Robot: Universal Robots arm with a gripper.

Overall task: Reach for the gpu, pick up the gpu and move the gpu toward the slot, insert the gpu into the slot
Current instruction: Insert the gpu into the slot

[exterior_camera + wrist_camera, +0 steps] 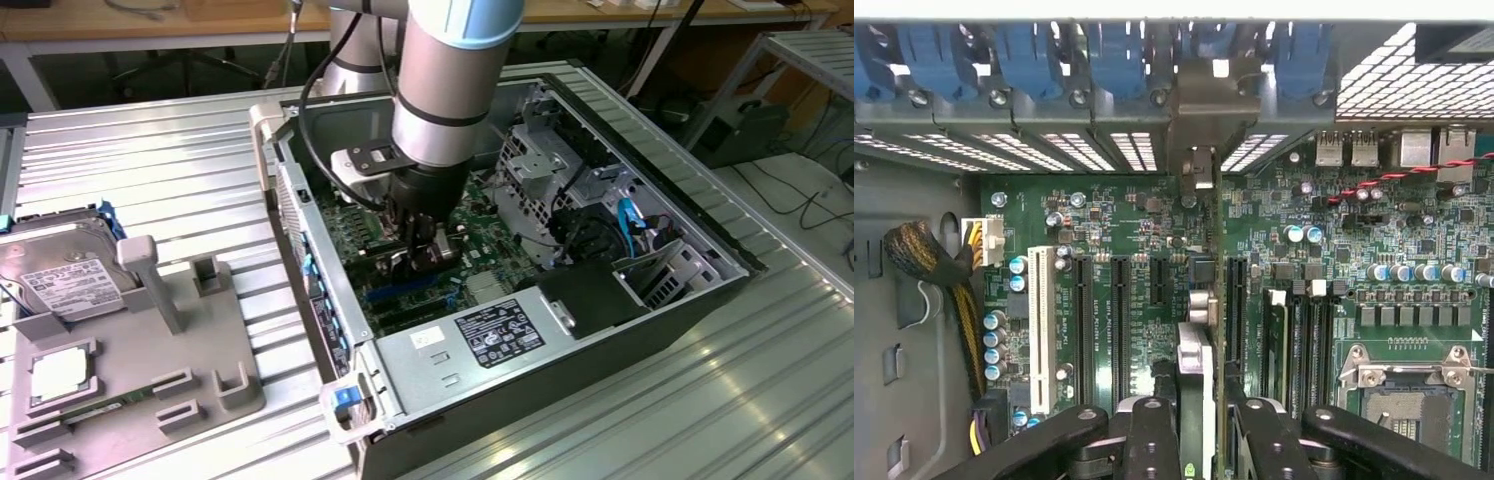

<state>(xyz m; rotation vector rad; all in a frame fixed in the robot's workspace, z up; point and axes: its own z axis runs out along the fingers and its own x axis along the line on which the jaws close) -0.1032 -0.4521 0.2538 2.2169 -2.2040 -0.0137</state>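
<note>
Exterior view: one robot arm [447, 90] reaches down into one open computer case [694, 290] lying on the metal table [160, 170]. Its gripper [424, 262] is low over the green motherboard [501, 262], its two fingers clamped on the gpu [400, 262], a thin dark card held on edge between them. In the wrist view the gpu [1197, 330] runs straight out ahead of the gripper [1199, 455], its grey bracket [1199, 110] at the far end against the case's back wall. Four long black slots stand on the motherboard [1334, 220] beside the card, plus one white one. I can make out the blue slot beneath it. Off beside the case sits one grey holder [147, 370] with one hard drive [60, 275].
</note>
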